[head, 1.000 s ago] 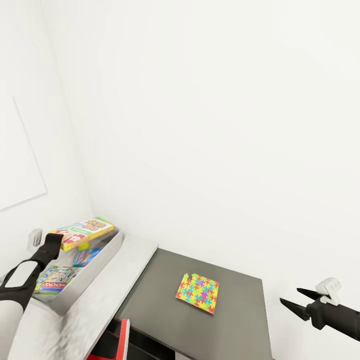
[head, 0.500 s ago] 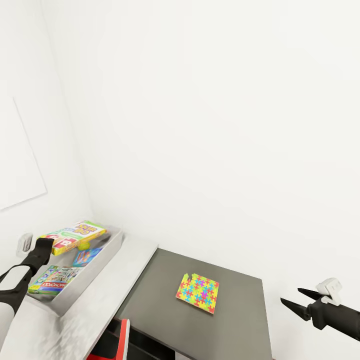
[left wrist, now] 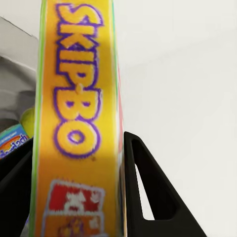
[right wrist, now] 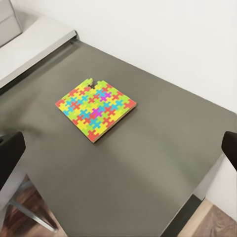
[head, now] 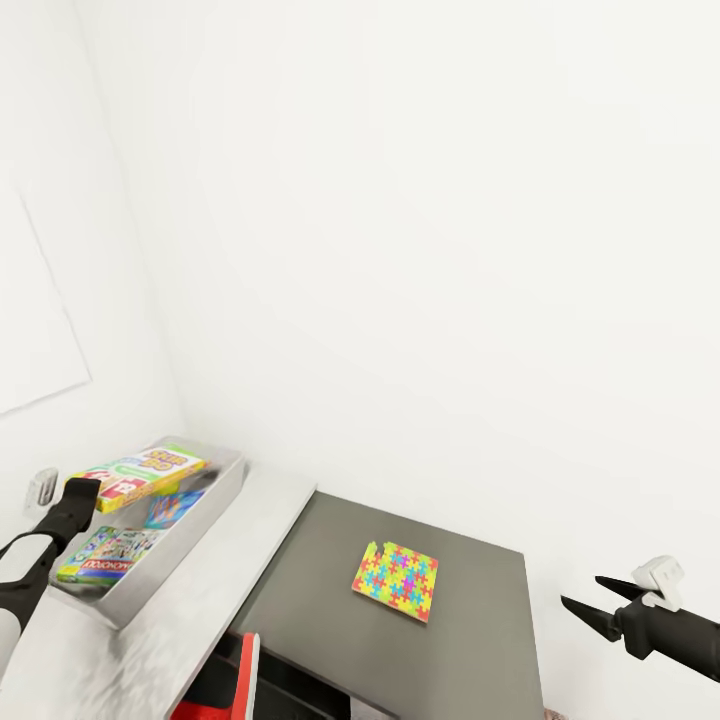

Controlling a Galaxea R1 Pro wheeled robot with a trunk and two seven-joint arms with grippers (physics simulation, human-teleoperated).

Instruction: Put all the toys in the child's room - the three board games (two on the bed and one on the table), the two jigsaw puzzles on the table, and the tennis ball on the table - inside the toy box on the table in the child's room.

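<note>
One step in hand: lowering of the yellow board game [head: 141,475] into the toy box [head: 205,520]
Left gripper [left wrist: 74,197]: clamped on that game, black fingers [left wrist: 148,192] pressed to both flat faces; game tilted over the far end of the toy box
Right gripper [head: 598,603]: jaws apart, nothing held, hanging beside the dark section of the table [head: 470,640]
Good practice, as judged: level the game, centre over open space inside the walls, part the jaws only once seated
Toy box contents: green board game [head: 108,553], blue board game [head: 172,509], tennis ball [left wrist: 26,121] glimpsed behind
Jigsaw puzzle [head: 395,581]: thin bright square, notched edge, flat on matte grey top, well apart from the toy box
Toy box build: pale grey, smooth, sloping sides
</note>
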